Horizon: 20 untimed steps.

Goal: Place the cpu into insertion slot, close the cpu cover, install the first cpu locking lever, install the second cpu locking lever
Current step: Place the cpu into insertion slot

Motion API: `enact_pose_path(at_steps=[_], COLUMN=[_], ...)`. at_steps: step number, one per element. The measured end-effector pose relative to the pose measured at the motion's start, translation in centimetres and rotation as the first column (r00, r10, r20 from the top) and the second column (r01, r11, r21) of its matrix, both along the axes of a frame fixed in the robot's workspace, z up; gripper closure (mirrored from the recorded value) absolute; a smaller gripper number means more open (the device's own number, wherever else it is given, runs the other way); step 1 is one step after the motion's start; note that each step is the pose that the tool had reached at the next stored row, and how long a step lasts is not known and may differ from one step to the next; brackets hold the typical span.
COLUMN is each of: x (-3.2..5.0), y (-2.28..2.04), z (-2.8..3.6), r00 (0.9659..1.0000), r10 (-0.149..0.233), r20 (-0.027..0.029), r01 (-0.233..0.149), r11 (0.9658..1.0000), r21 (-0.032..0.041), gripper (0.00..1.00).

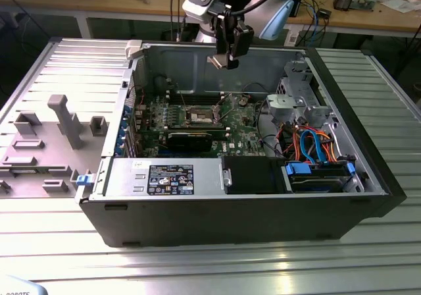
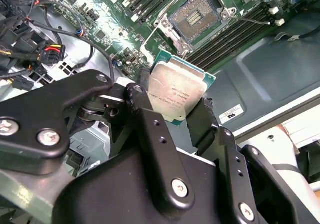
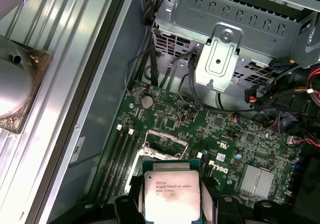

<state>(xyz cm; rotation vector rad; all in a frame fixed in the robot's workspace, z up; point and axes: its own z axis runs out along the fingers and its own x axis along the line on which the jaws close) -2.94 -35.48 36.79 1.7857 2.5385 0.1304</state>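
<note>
My gripper [image 1: 228,56] hangs above the open computer case, shut on the cpu [image 1: 219,62]. In the second wrist view the cpu [image 2: 176,91] is a square chip with a silvery top, pinched at two opposite edges by the black fingers [image 2: 146,109]. Beyond it on the green motherboard [image 2: 107,31] lies the insertion slot [image 2: 194,15], dark in the centre with a silvery metal rim, open and apart from the chip. In the first wrist view the cpu [image 3: 170,193] hides part of the slot [image 3: 162,145]. I cannot tell the cpu cover from the slot's rim.
The case [image 1: 368,176] lies on its side on a ribbed metal table [image 1: 197,262]. A black graphics card [image 1: 191,139] sits in front of the slot, memory slots [image 2: 235,36] flank it, and a drive cage [image 1: 299,101] with orange and blue cables stands at the exterior view's right.
</note>
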Motion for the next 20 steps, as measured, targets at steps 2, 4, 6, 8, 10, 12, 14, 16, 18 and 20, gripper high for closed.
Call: enact_pose_path(at_steps=[2, 4, 6, 8, 10, 12, 14, 16, 18, 20], x=[0.00, 0.00, 0.00, 0.00, 0.00, 0.00, -0.02, -0.04, -0.04, -0.04], y=[0.00, 0.00, 0.00, 0.00, 0.00, 0.00, 0.00, 0.00, 0.00, 0.00], z=[-0.08, -0.08, -0.08, -0.08, -0.09, -0.09, -0.13, -0.20, -0.29, -0.35], r00=[1.0000, 1.0000, 1.0000, 1.0000, 1.0000, 1.0000, 1.0000, 0.9996, 0.9984, 0.9972], r10=[0.000, 0.000, 0.000, 0.000, 0.000, 0.000, -0.004, -0.028, -0.057, -0.075], r20=[-0.0001, -0.0001, 0.0000, -0.0001, 0.0000, 0.0000, -0.0002, -0.0009, -0.0030, -0.0052], r01=[0.000, 0.000, 0.000, 0.000, 0.000, 0.000, 0.004, 0.028, 0.057, 0.075], r11=[1.0000, 1.0000, 1.0000, 1.0000, 1.0000, 1.0000, 1.0000, 0.9996, 0.9984, 0.9972], r21=[0.0000, 0.0000, 0.0000, 0.0000, 0.0000, 0.0000, 0.0002, 0.0000, 0.0000, -0.0002], gripper=[0.46, 0.46, 0.46, 0.46, 0.46, 0.46, 0.46, 0.46, 0.46, 0.46])
